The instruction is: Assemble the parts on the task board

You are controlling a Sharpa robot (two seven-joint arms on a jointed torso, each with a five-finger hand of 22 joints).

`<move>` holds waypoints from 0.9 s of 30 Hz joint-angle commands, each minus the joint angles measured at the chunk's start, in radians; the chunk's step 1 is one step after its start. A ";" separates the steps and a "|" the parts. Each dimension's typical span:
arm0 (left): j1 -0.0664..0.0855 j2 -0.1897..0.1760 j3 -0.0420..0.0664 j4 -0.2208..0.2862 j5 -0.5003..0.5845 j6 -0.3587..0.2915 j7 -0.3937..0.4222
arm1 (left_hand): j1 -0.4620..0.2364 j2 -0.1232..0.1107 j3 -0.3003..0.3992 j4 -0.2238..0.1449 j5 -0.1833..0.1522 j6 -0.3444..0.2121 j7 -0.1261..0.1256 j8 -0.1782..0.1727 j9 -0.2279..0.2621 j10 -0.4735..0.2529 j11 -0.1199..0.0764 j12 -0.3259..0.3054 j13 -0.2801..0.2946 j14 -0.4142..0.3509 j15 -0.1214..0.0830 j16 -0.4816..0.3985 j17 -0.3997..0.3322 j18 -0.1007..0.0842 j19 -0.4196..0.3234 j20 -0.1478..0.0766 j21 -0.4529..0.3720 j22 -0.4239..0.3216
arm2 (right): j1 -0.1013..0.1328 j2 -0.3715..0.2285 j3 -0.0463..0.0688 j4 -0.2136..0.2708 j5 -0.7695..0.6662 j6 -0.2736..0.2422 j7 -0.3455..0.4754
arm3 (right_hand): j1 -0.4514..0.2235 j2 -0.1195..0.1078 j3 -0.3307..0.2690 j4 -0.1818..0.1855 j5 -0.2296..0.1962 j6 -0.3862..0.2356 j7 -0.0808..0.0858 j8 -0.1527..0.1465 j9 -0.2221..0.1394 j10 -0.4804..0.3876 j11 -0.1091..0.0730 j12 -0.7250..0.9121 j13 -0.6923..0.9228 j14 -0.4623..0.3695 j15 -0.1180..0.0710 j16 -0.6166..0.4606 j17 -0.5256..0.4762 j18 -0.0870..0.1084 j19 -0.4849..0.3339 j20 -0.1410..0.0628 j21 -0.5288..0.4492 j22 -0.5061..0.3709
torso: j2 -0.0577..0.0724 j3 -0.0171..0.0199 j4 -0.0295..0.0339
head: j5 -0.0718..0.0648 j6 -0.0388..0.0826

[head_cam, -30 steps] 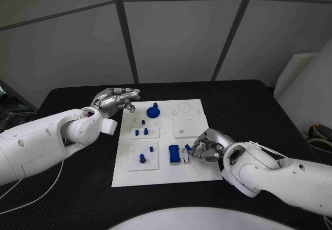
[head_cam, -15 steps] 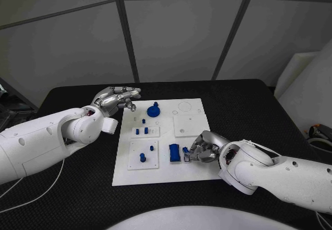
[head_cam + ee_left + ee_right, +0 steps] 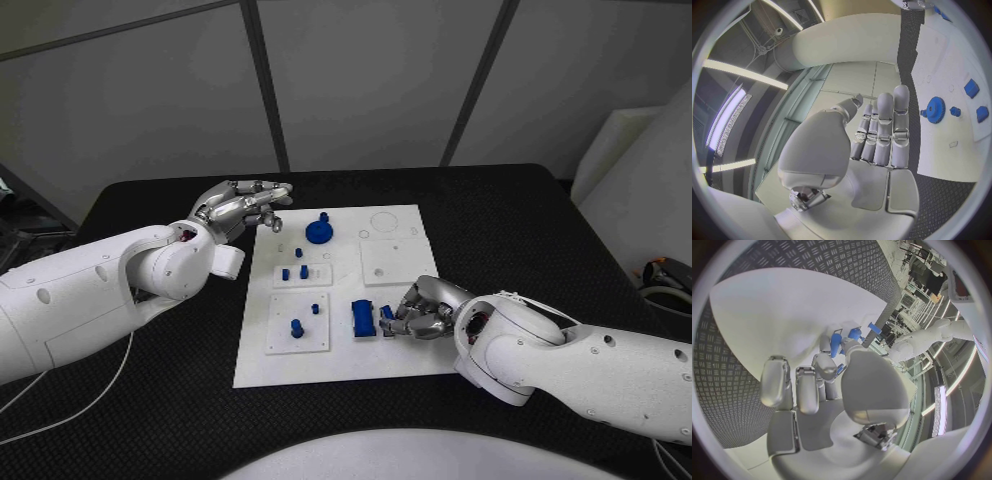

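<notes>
We have our right hand (image 3: 415, 315) down on the near right part of the task board (image 3: 353, 370), fingers curled round a small blue part (image 3: 388, 312) just beside the blue rectangular block (image 3: 362, 319). The right wrist view shows blue pieces (image 3: 836, 344) tucked under the fingertips (image 3: 824, 365), so we judge the part pinched, though the exact contact is hidden. Our left hand (image 3: 240, 208) hovers off the board's far left corner, fingers loosely apart and holding nothing, near the blue gear (image 3: 319, 235). Small blue pegs (image 3: 296, 328) stand in the left-hand plates.

To seat this part well, we should keep it upright, line it up squarely with its slot beside the block, press straight down, and avoid nudging the block sideways. The board lies loose on the counter (image 3: 173, 410), so light force is wise.
</notes>
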 commanded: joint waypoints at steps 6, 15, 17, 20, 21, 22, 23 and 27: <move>0.002 0.001 0.001 0.000 -0.002 0.012 0.002 | 0.006 0.009 -0.002 -0.002 -0.002 -0.008 0.000 0.005 -0.001 -0.006 -0.001 0.004 -0.001 -0.008 -0.001 0.007 -0.002 -0.018 0.000 0.004 -0.006 -0.001 | 0.000 -0.001 -0.001 0.004 0.005 0.008 0.004 | -0.034 0.012 -0.039 0.000 -0.017 -0.001 0.002 -0.005 0.003 0.008 -0.001 0.005 0.003 0.074 -0.002 0.004 0.109 -0.011 0.006 0.003 0.001 -0.001 | -0.001 0.0000 -0.0007 | 0.000 -0.002; 0.002 0.001 0.001 -0.003 -0.002 0.013 0.001 | 0.006 0.009 -0.002 -0.002 -0.002 -0.008 0.000 0.005 -0.001 -0.006 -0.001 0.004 -0.001 -0.008 -0.001 0.007 -0.002 -0.018 0.000 0.004 -0.006 -0.001 | 0.000 -0.004 -0.001 0.008 0.005 -0.007 0.017 | -0.051 0.019 -0.067 0.001 -0.028 -0.004 0.002 -0.007 0.005 0.006 0.000 0.002 0.002 0.074 -0.002 0.002 0.107 -0.010 0.004 0.004 -0.002 -0.003 | 0.000 0.0006 -0.0008 | 0.000 0.000; 0.002 0.001 0.001 -0.003 -0.002 0.013 0.001 | 0.006 0.009 -0.002 -0.002 -0.002 -0.008 0.000 0.005 -0.001 -0.006 -0.001 0.004 -0.001 -0.008 -0.001 0.007 -0.002 -0.018 0.000 0.004 -0.006 -0.001 | 0.000 -0.006 -0.001 0.009 0.005 -0.010 0.020 | -0.054 0.020 -0.072 0.001 -0.028 -0.004 0.002 -0.007 0.005 0.006 0.000 0.002 0.002 0.074 -0.002 0.002 0.106 -0.010 0.004 0.004 -0.002 -0.003 | 0.000 0.0004 -0.0010 | 0.000 -0.001; 0.002 0.002 0.001 -0.004 -0.002 0.013 0.001 | 0.007 0.009 -0.002 -0.002 -0.002 -0.008 0.000 0.005 -0.001 -0.006 -0.001 0.005 -0.001 -0.008 -0.001 0.007 -0.003 -0.018 0.000 0.004 -0.006 -0.002 | 0.000 -0.009 -0.001 0.011 0.005 -0.012 0.023 | -0.056 0.022 -0.076 0.001 -0.028 -0.004 0.002 -0.007 0.006 0.006 0.000 0.003 0.003 0.074 -0.002 0.003 0.108 -0.010 0.004 0.004 -0.001 -0.002 | 0.000 0.0003 -0.0010 | -0.001 -0.001; 0.002 0.002 0.001 -0.004 -0.002 0.013 0.000 | 0.007 0.009 -0.002 -0.002 -0.002 -0.008 0.000 0.005 -0.001 -0.006 -0.001 0.005 -0.001 -0.008 -0.001 0.007 -0.003 -0.018 0.000 0.004 -0.006 -0.002 | 0.000 -0.011 -0.001 0.012 0.005 -0.011 0.025 | -0.056 0.023 -0.076 0.001 -0.027 -0.004 0.002 -0.007 0.006 0.006 0.000 0.003 0.003 0.074 -0.002 0.003 0.108 -0.011 0.005 0.004 -0.001 -0.002 | 0.000 0.0004 -0.0011 | -0.001 -0.001; 0.002 0.002 0.001 -0.004 -0.002 0.013 0.000 | 0.007 0.009 -0.002 -0.002 -0.002 -0.008 0.000 0.005 -0.001 -0.006 -0.001 0.005 -0.001 -0.008 -0.001 0.007 -0.003 -0.018 0.000 0.004 -0.006 -0.002 | 0.000 -0.013 -0.001 0.012 0.005 -0.010 0.027 | -0.053 0.024 -0.077 -0.001 -0.026 -0.004 0.002 -0.007 0.006 0.006 -0.001 0.003 0.003 0.074 -0.002 0.003 0.108 -0.010 0.004 0.004 -0.002 -0.002 | 0.000 0.0004 -0.0011 | -0.001 -0.001; 0.002 0.002 0.001 -0.004 -0.002 0.013 0.000 | 0.007 0.009 -0.002 -0.002 -0.002 -0.008 0.000 0.005 -0.001 -0.006 -0.001 0.005 -0.001 -0.008 -0.001 0.007 -0.003 -0.018 0.000 0.004 -0.006 -0.002 | 0.000 -0.015 -0.001 0.012 0.005 -0.008 0.030 | -0.041 0.024 -0.079 -0.005 -0.029 -0.005 0.001 -0.007 0.007 0.005 -0.001 0.002 0.003 0.074 -0.003 0.003 0.108 -0.010 0.004 0.003 -0.002 -0.002 | 0.000 0.0003 -0.0009 | -0.002 -0.001; 0.001 0.002 0.001 -0.004 -0.002 0.013 0.000 | 0.007 0.009 -0.002 -0.002 -0.002 -0.008 0.000 0.005 -0.001 -0.006 -0.001 0.005 -0.001 -0.008 -0.001 0.007 -0.003 -0.018 0.000 0.004 -0.006 -0.002 | 0.000 -0.026 -0.001 0.010 0.006 -0.015 0.059 | 0.028 0.024 -0.084 -0.030 -0.056 -0.009 0.002 -0.008 0.010 0.000 -0.001 -0.006 -0.002 0.073 -0.003 -0.002 0.101 -0.009 -0.001 0.003 -0.007 -0.009 | -0.002 0.0003 -0.0005 | -0.003 0.000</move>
